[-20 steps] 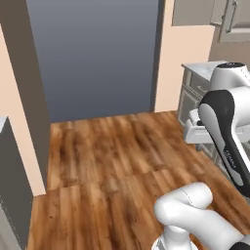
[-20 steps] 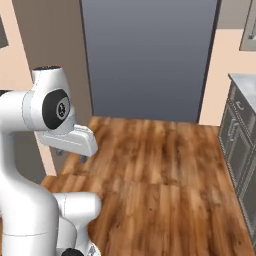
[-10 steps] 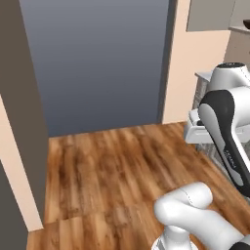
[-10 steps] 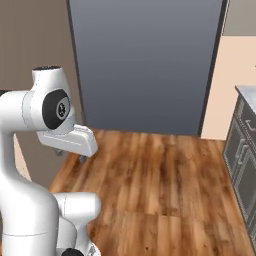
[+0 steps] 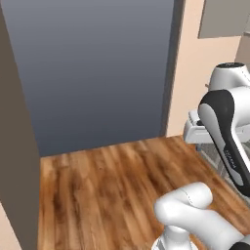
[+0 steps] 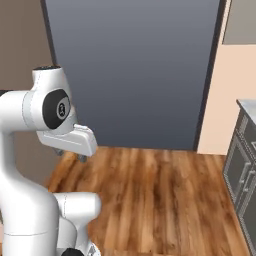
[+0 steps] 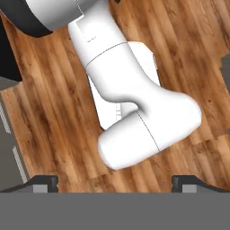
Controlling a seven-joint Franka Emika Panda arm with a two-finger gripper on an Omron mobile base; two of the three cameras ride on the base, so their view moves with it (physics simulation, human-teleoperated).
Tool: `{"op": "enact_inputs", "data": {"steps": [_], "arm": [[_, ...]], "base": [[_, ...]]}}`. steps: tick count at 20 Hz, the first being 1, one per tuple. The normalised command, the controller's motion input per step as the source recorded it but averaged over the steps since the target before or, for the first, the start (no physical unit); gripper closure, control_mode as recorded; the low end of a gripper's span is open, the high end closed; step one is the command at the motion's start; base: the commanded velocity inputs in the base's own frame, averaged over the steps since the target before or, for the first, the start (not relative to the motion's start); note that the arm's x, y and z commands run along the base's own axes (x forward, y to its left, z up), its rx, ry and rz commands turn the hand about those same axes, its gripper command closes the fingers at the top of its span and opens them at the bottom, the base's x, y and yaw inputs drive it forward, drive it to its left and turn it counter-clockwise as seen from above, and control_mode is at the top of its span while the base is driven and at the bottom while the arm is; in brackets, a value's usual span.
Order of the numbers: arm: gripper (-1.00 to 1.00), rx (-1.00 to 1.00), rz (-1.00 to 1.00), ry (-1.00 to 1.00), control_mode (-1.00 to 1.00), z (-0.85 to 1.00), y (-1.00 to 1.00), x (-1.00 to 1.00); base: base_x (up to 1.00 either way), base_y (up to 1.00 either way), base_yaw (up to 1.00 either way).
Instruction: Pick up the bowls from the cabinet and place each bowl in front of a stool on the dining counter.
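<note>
The gripper (image 7: 115,182) points down at the wooden floor (image 7: 49,112), its two finger tips spread wide and holding nothing. Beyond the arm, the floor runs up to a tall dark grey panel (image 5: 97,73). Past that panel's right edge hangs a grey-beige wall unit (image 5: 225,18), possibly the cabinet; the bowls are presumably inside, well apart from the gripper.

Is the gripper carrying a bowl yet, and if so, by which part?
No. The gripper is open with nothing between its fingertips; below it lies wood floor.
</note>
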Motion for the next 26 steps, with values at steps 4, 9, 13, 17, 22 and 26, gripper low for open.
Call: {"op": "enact_inputs", "data": {"steps": [4,9,13,17,22,26], "arm": [[-1.0,0.0,0.0,0.0,1.0,0.0,0.0,0.0],[-1.0,0.0,0.0,0.0,1.0,0.0,0.0,0.0],[-1.0,0.0,0.0,0.0,1.0,0.0,0.0,0.0],[-1.0,0.0,0.0,0.0,1.0,0.0,0.0,0.0],[-1.0,0.0,0.0,0.0,1.0,0.0,0.0,0.0],[-1.0,0.0,0.0,0.0,1.0,0.0,0.0,0.0]], "base": [[1.0,0.0,-0.35],[1.0,-0.03,-0.51],[0.96,0.0,-0.62],[0.92,0.01,-0.63],[0.89,0.02,-0.62],[0.79,0.1,-0.69]]}}
